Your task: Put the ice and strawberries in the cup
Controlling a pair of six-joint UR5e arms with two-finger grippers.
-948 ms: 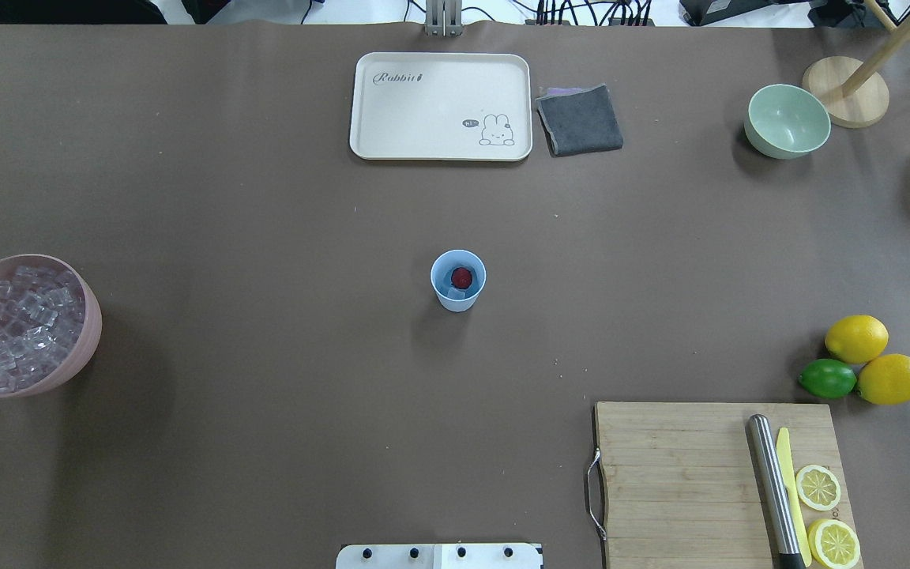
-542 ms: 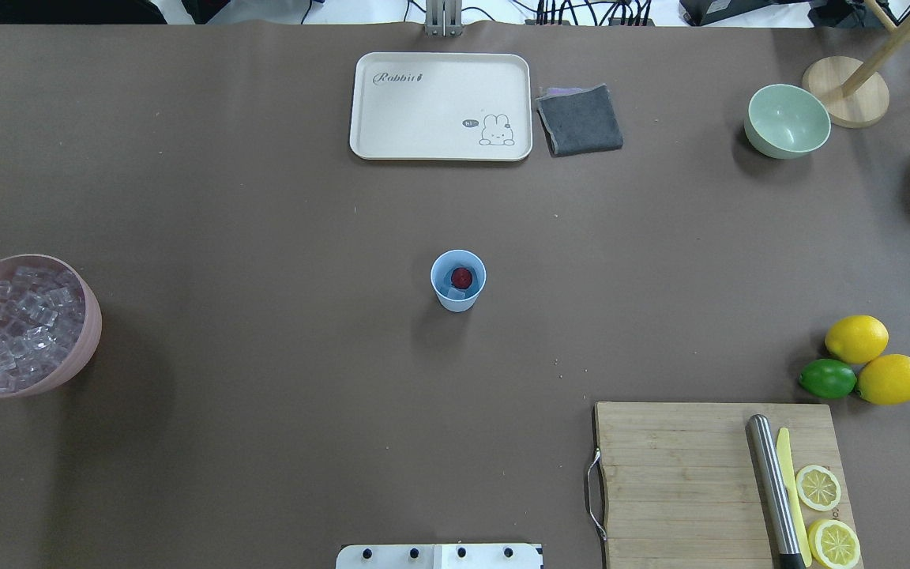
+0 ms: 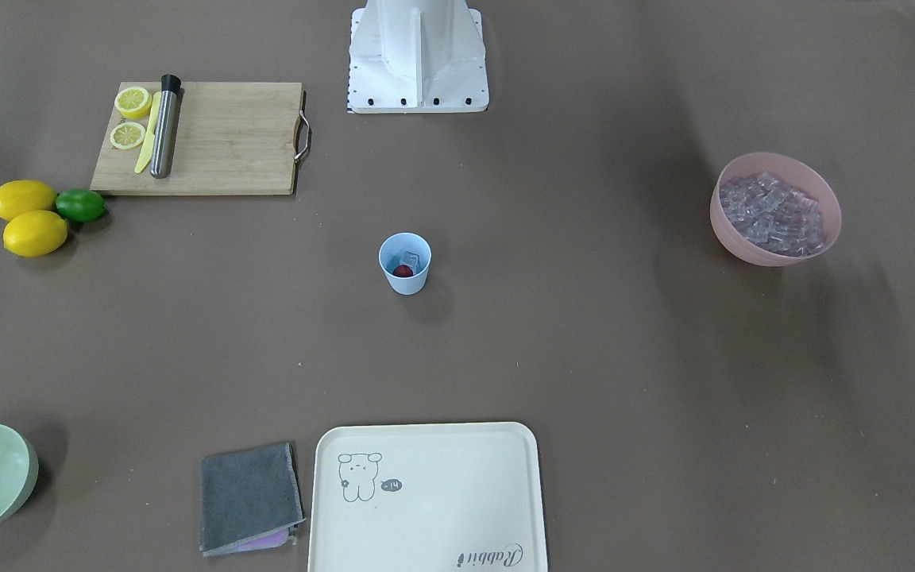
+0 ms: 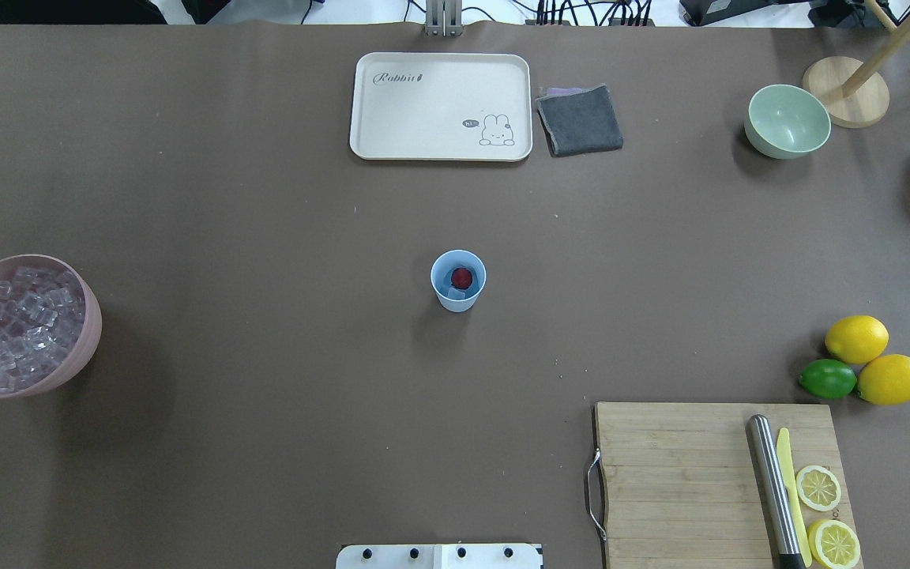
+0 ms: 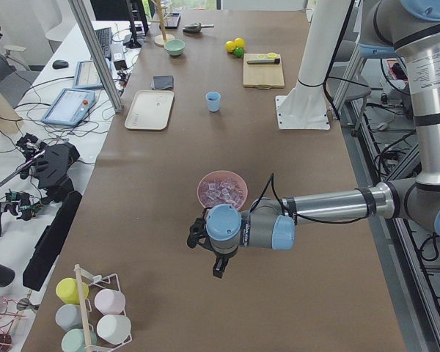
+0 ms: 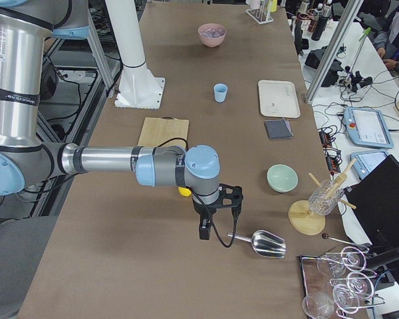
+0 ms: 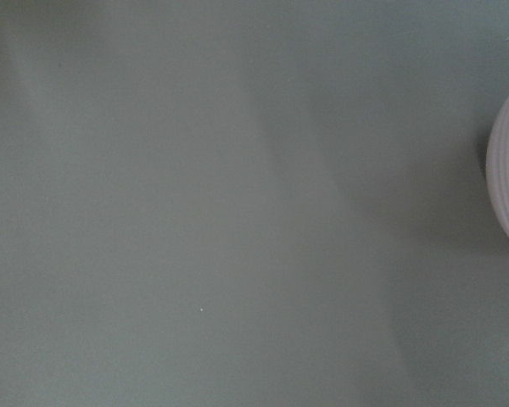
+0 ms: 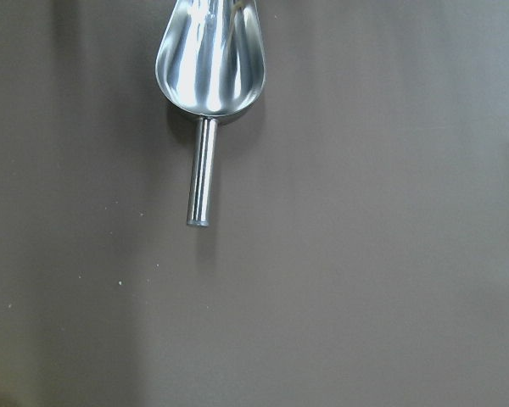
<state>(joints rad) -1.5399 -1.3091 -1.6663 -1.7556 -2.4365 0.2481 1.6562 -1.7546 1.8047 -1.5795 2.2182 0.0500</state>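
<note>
The light blue cup stands upright at the table's middle, also in the front view. Inside it lie the red strawberry and a clear ice cube. More ice fills the pink bowl at the left edge. My left gripper shows in the left side view and at the right edge of the front view, well above the table just beyond that bowl. My right gripper shows only in the right side view, beside a metal scoop. The right one is open; I cannot tell whether the left one is open or shut.
A cream tray and a grey cloth lie at the far side. A pale green bowl stands far right. Two lemons and a lime sit by the cutting board with a muddler and knife.
</note>
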